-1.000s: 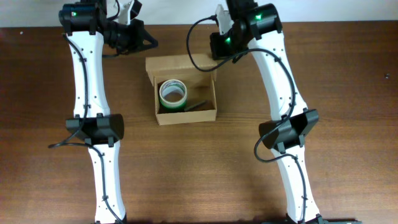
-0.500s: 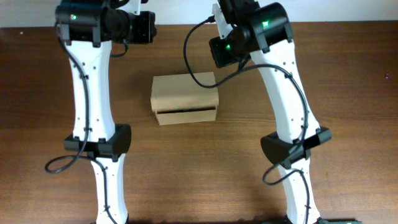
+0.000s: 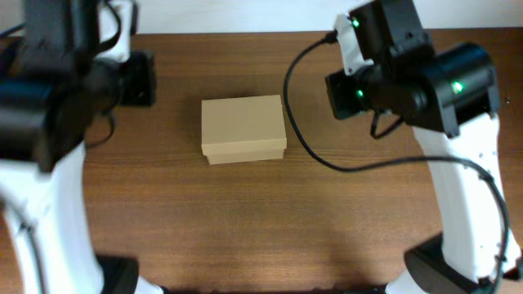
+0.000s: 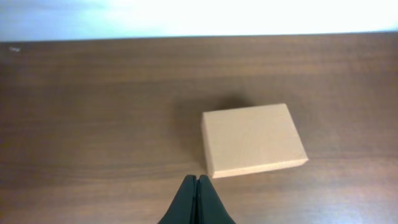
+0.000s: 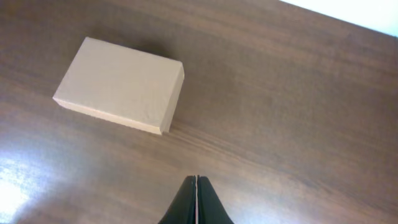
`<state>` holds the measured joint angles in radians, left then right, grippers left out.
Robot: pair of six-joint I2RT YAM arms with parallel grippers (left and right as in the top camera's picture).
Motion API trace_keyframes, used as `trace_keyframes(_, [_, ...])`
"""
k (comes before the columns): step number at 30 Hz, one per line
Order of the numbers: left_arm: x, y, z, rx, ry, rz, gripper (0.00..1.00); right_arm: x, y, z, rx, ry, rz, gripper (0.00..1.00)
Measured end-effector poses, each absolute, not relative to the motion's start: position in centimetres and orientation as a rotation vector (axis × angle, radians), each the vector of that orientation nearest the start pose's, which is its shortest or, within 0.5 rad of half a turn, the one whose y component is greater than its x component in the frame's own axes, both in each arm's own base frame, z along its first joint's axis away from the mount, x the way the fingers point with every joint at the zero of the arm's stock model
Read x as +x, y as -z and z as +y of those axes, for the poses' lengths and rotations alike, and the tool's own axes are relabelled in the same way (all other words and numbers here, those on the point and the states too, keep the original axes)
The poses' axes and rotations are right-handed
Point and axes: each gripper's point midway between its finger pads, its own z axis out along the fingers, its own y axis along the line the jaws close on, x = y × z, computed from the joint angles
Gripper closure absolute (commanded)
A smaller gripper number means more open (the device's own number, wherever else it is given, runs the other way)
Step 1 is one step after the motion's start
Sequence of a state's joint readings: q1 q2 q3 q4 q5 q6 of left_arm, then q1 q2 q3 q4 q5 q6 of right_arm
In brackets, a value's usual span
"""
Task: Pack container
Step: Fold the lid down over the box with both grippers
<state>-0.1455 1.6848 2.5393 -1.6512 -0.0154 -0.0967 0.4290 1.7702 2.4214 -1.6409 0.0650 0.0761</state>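
The container (image 3: 243, 129) is a small tan cardboard box with its flap lid closed, lying on the wooden table. It also shows in the left wrist view (image 4: 252, 139) and in the right wrist view (image 5: 121, 84). Whatever is inside it is hidden. My left gripper (image 4: 196, 182) is shut and empty, raised well above the table, to the left of the box. My right gripper (image 5: 196, 182) is shut and empty, raised above the table, to the right of the box. In the overhead view both arms are close to the camera and their fingers are hidden.
The brown wooden table (image 3: 270, 220) ends at a white wall along its far edge (image 4: 199, 34). The left arm (image 3: 49, 114) and right arm (image 3: 425, 90) loom large in the overhead view.
The box was open with a tape roll inside one second ago; its lid is now closed. Both arms have pulled away from the box and risen towards the camera.
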Motion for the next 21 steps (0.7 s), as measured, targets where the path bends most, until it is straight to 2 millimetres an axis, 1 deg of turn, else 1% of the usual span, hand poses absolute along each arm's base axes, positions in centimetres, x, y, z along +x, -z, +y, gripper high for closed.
trace_keyframes(2, [33.1, -42.4, -4.2, 0.033, 0.078, 2.36, 0.98, 34.4, -35.4, 14.6, -0.416, -0.117, 2.526, 0.96])
trace_keyframes(3, [33.5, -42.0, -4.2, 0.028, 0.072, 2.362, 0.98, 35.2, -34.4, 15.1, -0.416, -0.128, 2.535, 0.96])
trace_keyframes(5, [35.3, -40.4, -4.5, 0.026, 0.063, 2.376, 0.98, 37.1, -31.7, 16.5, -0.423, -0.159, 2.564, 0.96])
trace_keyframes(6, [36.9, -38.4, -5.0, 0.03, 0.066, 2.41, 0.98, 38.0, -29.6, 17.3, -0.43, -0.176, 2.595, 0.96])
trace_keyframes(7, [38.2, -36.5, -5.4, 0.038, 0.073, 2.449, 0.98, 38.6, -28.1, 17.8, -0.436, -0.187, 2.622, 0.96])
trace_keyframes(8, [39.9, -33.6, -6.1, 0.051, 0.091, 2.501, 0.98, 39.2, -25.7, 18.4, -0.447, -0.199, 2.665, 0.96])
trace_keyframes(9, [40.7, -31.5, -6.6, 0.06, 0.107, 2.544, 0.98, 39.4, -24.0, 18.8, -0.451, -0.211, 2.698, 0.96])
trace_keyframes(10, [41.8, -26.1, -7.5, 0.076, 0.14, 2.668, 0.99, 39.4, -21.6, 19.2, -0.458, -0.22, 2.754, 0.96])
trace_keyframes(11, [42.0, -24.3, -7.7, 0.08, 0.151, 2.713, 0.99, 39.4, -20.5, 19.4, -0.462, -0.231, 2.782, 0.96])
trace_keyframes(12, [42.4, -22.2, -8.1, 0.085, 0.168, 2.755, 0.98, 39.4, -19.8, 19.6, -0.463, -0.24, 2.799, 0.96])
trace_keyframes(13, [42.5, -20.6, -8.3, 0.088, 0.179, 2.791, 0.98, 39.5, -19.4, 19.8, -0.464, -0.251, 2.806, 0.96])
trace_keyframes(15, [42.6, -18.1, -8.7, 0.095, 0.195, 2.849, 0.98, 39.8, -18.7, 20.4, -0.465, -0.285, 2.814, 0.96])
trace_keyframes(17, [42.7, -16.4, -9.1, 0.107, 0.205, 2.89, 0.98, 40.1, -18.1, 21.1, -0.467, -0.33, 2.816, 0.96])
trace_keyframes(21, [42.9, -14.3, -10.2, 0.138, 0.233, 2.933, 0.98, 40.1, -16.9, 21.8, -0.473, -0.375, 2.848, 0.96])
